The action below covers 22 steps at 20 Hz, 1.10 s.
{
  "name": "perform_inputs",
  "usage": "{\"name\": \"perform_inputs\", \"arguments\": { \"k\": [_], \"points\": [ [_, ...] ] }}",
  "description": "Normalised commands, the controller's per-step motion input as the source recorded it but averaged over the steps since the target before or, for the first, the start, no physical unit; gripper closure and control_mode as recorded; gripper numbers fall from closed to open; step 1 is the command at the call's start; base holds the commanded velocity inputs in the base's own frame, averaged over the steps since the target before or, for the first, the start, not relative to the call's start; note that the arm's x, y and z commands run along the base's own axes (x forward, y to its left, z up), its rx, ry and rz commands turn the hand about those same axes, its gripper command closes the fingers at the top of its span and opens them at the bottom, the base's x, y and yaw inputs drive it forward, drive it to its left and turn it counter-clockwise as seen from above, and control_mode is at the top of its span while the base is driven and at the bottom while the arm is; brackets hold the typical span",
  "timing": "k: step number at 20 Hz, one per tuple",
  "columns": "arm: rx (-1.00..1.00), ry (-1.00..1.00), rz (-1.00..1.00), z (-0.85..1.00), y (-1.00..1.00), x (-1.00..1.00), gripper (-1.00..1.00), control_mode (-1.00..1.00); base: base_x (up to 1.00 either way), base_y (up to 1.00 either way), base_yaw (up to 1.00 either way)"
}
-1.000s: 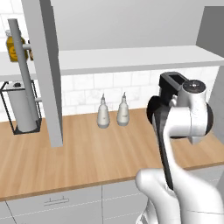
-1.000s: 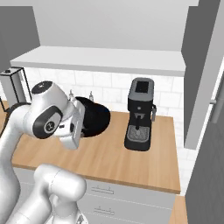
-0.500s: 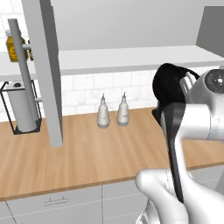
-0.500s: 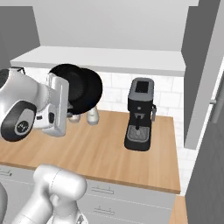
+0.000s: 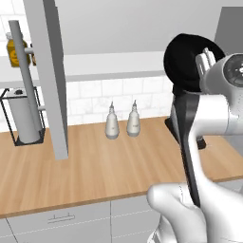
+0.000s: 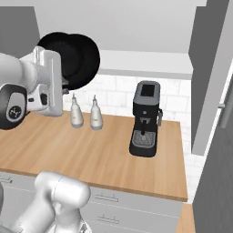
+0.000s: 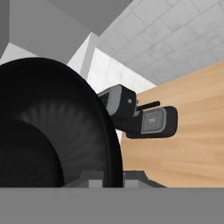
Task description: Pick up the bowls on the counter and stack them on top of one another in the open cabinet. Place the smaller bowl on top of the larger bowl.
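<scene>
A glossy black bowl (image 5: 187, 61) hangs tipped on its side at shelf height, above the counter (image 5: 95, 166). My gripper (image 5: 207, 58) is shut on its rim. From the right the bowl (image 6: 82, 59) overlaps a second dark round outline; I cannot tell whether that is its base or another bowl. In the hand view the bowl (image 7: 57, 127) looms dark at the left, its rim between my fingertips (image 7: 94, 180). The open cabinet's white shelf (image 5: 114, 66) runs just behind the bowl, with its grey door panel (image 5: 50, 76) standing out at the left.
Two white pear-shaped bottles (image 5: 112, 127) (image 5: 133, 124) stand at the back of the counter. A black coffee machine (image 6: 145, 119) stands to the right of them. At the far left are a paper towel holder (image 5: 23, 118) and a yellow bottle (image 5: 14, 50).
The arm has risen, carrying the bowl from just above the counter up to the level of the cabinet shelf. The bowl has stayed tipped on its side.
</scene>
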Motion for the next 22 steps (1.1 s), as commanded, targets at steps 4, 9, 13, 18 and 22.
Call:
{"name": "perform_inputs", "arguments": {
  "k": [4, 9, 13, 18, 22],
  "points": [
    [-0.02, 0.13, 0.0, 0.34, 0.0, 0.7, 1.0, -1.0, 0.0, 0.0, 0.0],
    [-0.01, 0.05, 0.0, 0.02, 0.0, 0.84, 1.0, -1.0, 0.0, 0.0, 0.0],
    [0.0, 0.0, 0.0, -0.02, 0.0, 0.88, 1.0, -1.0, 0.0, 0.0, 0.0],
    [0.0, -0.01, 0.0, -0.04, 0.0, 0.93, 1.0, -1.0, 0.0, 0.0, 0.0],
    [0.0, 0.0, 0.01, -0.23, 0.0, 0.84, 1.0, -1.0, 0.0, 0.0, 0.0]
  ]
}}
